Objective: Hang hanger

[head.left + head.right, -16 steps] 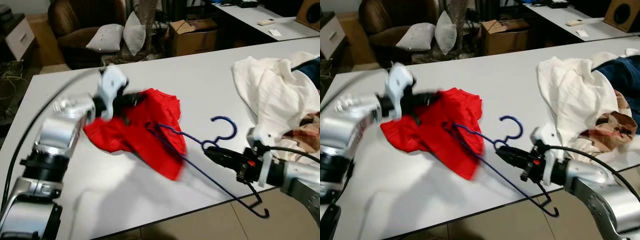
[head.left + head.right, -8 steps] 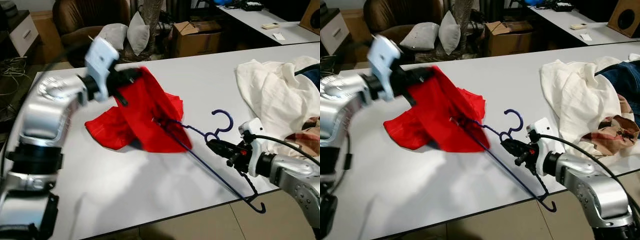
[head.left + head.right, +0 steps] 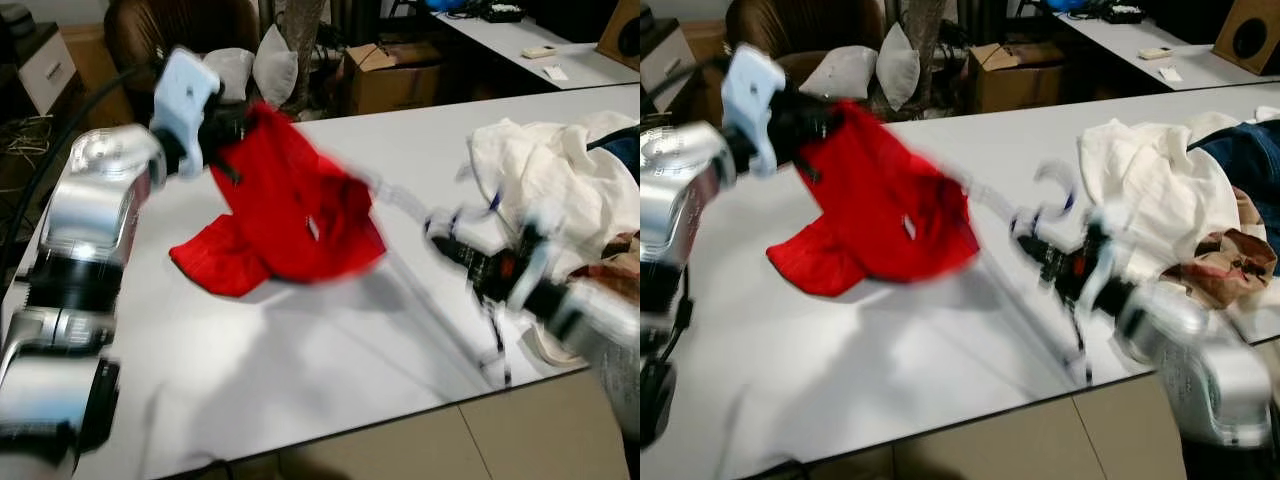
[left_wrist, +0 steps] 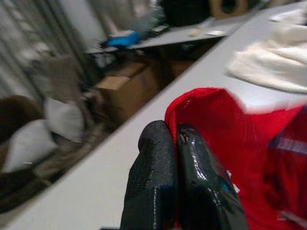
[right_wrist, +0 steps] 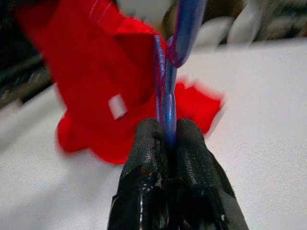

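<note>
A broad white worktop carries everything here. At its far right edge lies a heap of cream-white cloth, well apart from the rest. Left of the middle, a bright red fabric garment is lifted at one corner above the worktop, its lower part still resting on the surface. The left hand is pinched tight on the upper edge of that red garment, its two black fingers pressed together with the fabric between them. The thin blue wire hanger is clamped near its neck in the right hand, above the worktop to the right of the garment; in the head views it is blurred, its far end reaching toward the red fabric.
</note>
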{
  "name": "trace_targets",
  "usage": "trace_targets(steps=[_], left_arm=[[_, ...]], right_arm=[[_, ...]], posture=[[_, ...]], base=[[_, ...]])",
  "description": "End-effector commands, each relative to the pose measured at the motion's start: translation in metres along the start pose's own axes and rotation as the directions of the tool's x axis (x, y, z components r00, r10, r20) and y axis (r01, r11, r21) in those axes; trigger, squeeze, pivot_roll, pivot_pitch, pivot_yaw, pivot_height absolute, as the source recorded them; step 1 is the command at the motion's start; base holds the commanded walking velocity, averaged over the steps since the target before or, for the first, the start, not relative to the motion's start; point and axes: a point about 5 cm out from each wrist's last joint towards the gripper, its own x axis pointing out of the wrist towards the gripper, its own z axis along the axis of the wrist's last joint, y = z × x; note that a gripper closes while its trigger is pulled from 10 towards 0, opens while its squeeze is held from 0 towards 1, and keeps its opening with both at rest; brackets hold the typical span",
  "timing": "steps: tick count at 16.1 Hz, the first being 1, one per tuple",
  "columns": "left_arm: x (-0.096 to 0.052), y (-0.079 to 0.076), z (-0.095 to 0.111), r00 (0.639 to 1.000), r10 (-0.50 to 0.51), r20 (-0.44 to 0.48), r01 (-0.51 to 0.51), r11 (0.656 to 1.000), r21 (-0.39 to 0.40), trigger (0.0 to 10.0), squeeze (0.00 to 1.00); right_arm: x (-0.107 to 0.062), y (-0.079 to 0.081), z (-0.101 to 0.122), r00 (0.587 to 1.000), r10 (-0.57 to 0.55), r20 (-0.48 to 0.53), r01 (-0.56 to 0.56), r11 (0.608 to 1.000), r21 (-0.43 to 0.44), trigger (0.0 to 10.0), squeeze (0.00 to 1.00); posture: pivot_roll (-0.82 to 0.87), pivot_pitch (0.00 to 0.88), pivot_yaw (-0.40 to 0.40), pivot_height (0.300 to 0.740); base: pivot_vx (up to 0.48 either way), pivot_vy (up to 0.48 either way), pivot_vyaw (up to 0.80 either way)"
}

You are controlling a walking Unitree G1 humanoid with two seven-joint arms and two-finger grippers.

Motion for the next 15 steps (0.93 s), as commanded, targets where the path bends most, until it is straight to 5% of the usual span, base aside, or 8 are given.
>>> trace_targets(steps=[1, 3, 5, 7, 11, 15], left_arm=[[0.002, 0.015, 0.016, 0.995, 0.080, 0.064, -0.082, 0.996, 0.041, 0.0, 0.00], [0.003, 0.028, 0.047, 0.973, 0.123, 0.197, -0.145, 0.985, 0.097, 0.0, 0.00], [-0.001, 0.026, 0.060, 0.961, 0.080, 0.266, -0.105, 0.991, 0.081, 0.0, 0.00], [-0.006, 0.011, 0.041, 0.980, -0.008, 0.197, -0.010, 0.996, 0.090, 0.0, 0.00], [-0.019, -0.066, -0.041, 0.980, -0.195, -0.039, 0.190, 0.977, -0.101, 0.0, 0.00], [-0.013, -0.074, -0.042, 0.990, -0.126, -0.056, 0.113, 0.974, -0.196, 0.0, 0.00]], right_arm=[[0.002, -0.011, 0.013, 0.995, -0.058, 0.076, 0.057, 0.998, 0.007, 10.0, 0.00], [0.012, -0.018, 0.037, 0.974, -0.123, 0.190, 0.122, 0.992, 0.022, 10.0, 0.00], [0.012, -0.016, 0.034, 0.970, -0.130, 0.204, 0.114, 0.989, 0.090, 10.0, 0.00], [0.006, -0.005, 0.001, 0.994, -0.087, 0.063, 0.077, 0.985, 0.152, 10.0, 0.00], [-0.012, 0.023, -0.060, 0.992, -0.042, -0.120, 0.076, 0.952, 0.297, 10.0, 0.00], [-0.029, 0.041, -0.055, 0.991, 0.092, -0.094, -0.056, 0.942, 0.330, 10.0, 0.00]], posture=[[-0.11, 0.000, 0.068, 0.740], [-0.10, 0.000, 0.066, 0.740], [-0.09, 0.000, 0.060, 0.740], [-0.09, 0.000, 0.060, 0.740], [-0.08, 0.000, 0.063, 0.740], [-0.09, 0.000, 0.073, 0.740]], base=[[0.000, 0.000, 0.00], [0.000, 0.000, 0.00], [0.000, 0.000, 0.00], [0.000, 0.000, 0.00], [0.000, 0.000, 0.00], [0.000, 0.000, 0.00]])
